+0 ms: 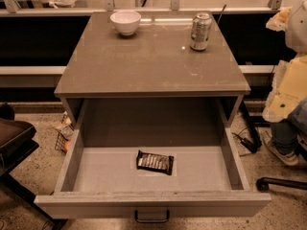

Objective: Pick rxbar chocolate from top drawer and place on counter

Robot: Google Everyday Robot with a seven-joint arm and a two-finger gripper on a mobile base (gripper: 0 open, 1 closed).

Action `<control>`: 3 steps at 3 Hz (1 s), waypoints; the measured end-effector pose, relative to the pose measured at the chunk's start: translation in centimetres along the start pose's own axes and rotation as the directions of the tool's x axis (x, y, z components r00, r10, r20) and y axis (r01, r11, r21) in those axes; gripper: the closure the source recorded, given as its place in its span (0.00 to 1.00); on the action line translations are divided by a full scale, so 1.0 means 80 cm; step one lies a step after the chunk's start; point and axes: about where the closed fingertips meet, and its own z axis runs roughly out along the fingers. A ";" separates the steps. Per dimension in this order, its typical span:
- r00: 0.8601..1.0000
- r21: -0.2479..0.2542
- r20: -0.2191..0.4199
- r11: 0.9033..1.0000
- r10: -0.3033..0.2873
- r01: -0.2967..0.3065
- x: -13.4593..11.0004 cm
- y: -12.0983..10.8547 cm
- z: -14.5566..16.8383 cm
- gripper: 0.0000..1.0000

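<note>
The rxbar chocolate (pixel 154 162) lies flat on the floor of the top drawer (pixel 96 171), near the middle, its dark wrapper showing pale printed lines. The drawer is pulled fully open, with its dark pull handle (pixel 151 218) at the front. The counter (pixel 153 63) forms the cabinet's top above and behind the drawer. The open right gripper is in view at the right edge, and part of the arm shows.
A white bowl (pixel 125 22) stands at the counter's back left and a silver drink can (pixel 200 31) at its back right. A seated person (pixel 288 95) is to the right of the cabinet. A dark chair (pixel 14 138) stands at the left. Cables and a small wire basket (pixel 64 139) lie on the floor.
</note>
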 end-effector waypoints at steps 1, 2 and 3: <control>1.000 -0.002 0.009 1.000 -0.003 0.003 -0.003 0.000 0.005 0.00; 0.997 -0.019 0.078 1.000 -0.023 0.024 -0.030 0.001 0.044 0.00; 0.980 -0.044 0.196 0.998 -0.040 0.050 -0.068 0.010 0.100 0.00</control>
